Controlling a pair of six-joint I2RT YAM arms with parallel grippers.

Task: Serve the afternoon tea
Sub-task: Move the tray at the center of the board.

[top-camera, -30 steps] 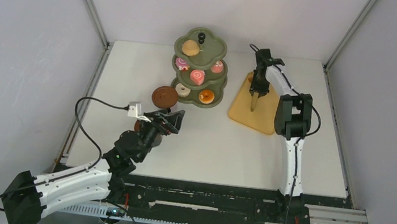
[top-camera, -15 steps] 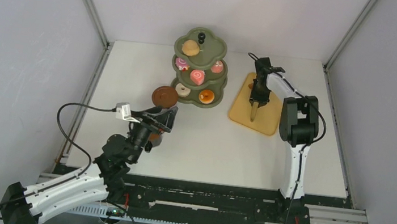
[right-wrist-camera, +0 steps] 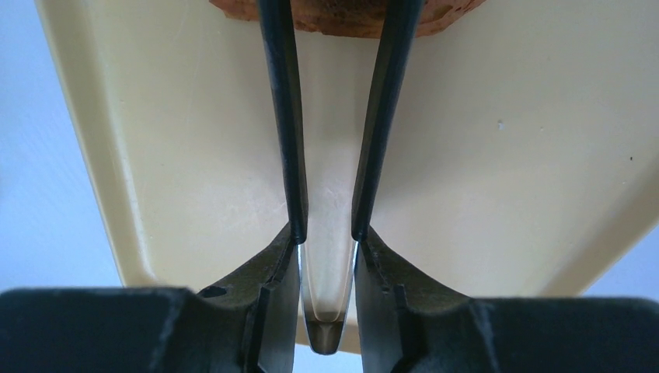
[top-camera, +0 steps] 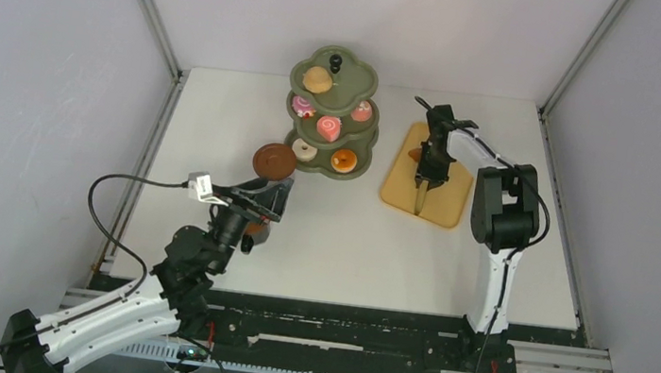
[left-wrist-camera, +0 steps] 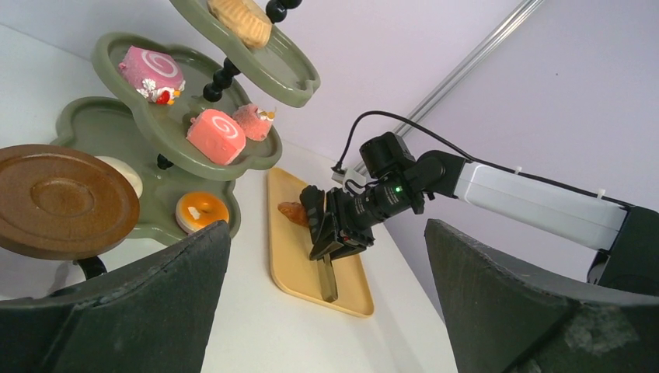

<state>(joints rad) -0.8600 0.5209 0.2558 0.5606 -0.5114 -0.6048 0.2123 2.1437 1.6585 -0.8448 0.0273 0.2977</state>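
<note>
Our 3-tier stand (top-camera: 360, 78) carries 1 bun (top-camera: 318, 79), 3 pink cakes (top-camera: 328, 128) and 2 donuts (top-camera: 343, 160). Our right gripper (right-wrist-camera: 327, 233) squeezes tongs (right-wrist-camera: 281, 116) reaching the tray (right-wrist-camera: 505, 155)'s brown bun (right-wrist-camera: 334, 19); left gripper (top-camera: 270, 200) gapes wide.

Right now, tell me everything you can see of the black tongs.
The black tongs are two thin, glossy, metal-looking arms joined at a grey end, splaying slightly apart. The right gripper clamps them, its fingers pressing from outside. They hang over the yellow tray, reaching across a brown bun; the tips are out of frame.
</note>
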